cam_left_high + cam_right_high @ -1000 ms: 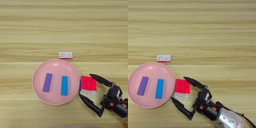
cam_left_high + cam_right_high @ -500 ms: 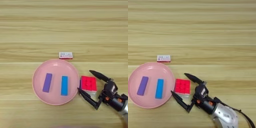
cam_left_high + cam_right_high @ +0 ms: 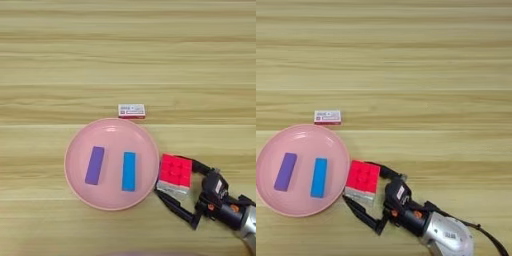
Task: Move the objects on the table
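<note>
Silver and black, the right gripper (image 3: 363, 197) came in from the bottom right corner, its forearm (image 3: 448, 235) lying low over the bench (image 3: 128, 50). Its two black fingers stood either side of the puzzle cube (image 3: 175, 172), one along the near side, the other along the far right edge, close against the cube. Whether they were already pressing it could not be told. The cube sat red face up on the wood, just beside the right rim of the pink plate (image 3: 75, 145) and seemingly not lifted.

The step in hand looked like the grasp of the cube. The next move would call for a firm close and a straight lift, clear of the plate's rim.

On the plate lay the purple bar (image 3: 94, 165) and the blue bar (image 3: 129, 171), side by side and apart. Just beyond the plate's far rim sat the white-and-red box (image 3: 131, 110), with open bench behind it.
</note>
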Robot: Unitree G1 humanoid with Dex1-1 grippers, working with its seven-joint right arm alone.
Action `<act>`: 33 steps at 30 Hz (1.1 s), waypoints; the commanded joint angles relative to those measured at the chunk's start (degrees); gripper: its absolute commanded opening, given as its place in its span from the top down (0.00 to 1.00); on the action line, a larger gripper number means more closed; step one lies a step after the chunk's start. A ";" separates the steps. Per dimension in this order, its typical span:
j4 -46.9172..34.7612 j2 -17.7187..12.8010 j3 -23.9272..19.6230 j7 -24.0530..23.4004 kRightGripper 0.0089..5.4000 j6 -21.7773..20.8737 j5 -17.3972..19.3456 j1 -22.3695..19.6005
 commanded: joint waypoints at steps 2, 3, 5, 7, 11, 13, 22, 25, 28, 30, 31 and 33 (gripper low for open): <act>-0.13 -0.01 -2.39 -4.74 0.25 -0.78 -0.41 -3.38; 0.16 0.09 -2.55 -5.09 0.28 -0.70 -0.39 -3.58; 0.49 0.15 -2.58 -5.71 0.34 -0.87 -0.56 -3.77; 1.73 0.10 -3.05 -7.08 0.37 -0.94 -1.22 -4.47; 5.70 0.45 -5.70 -12.71 0.38 0.36 -2.83 -7.39; 7.64 0.74 -7.14 -16.00 0.38 1.10 -3.40 -9.22; 15.71 1.54 -11.69 -29.11 0.38 1.78 -7.01 -15.53; 18.11 1.81 -12.72 -33.76 0.38 1.49 -8.66 -17.40; 20.04 2.16 -12.90 -35.99 0.38 1.02 -9.33 -19.12; 21.51 2.56 -13.20 -37.54 0.38 1.20 -9.36 -20.53; 22.27 2.76 -13.57 -38.31 0.38 1.48 -9.15 -21.21; 23.13 2.81 -13.72 -39.72 0.38 1.32 -9.60 -22.11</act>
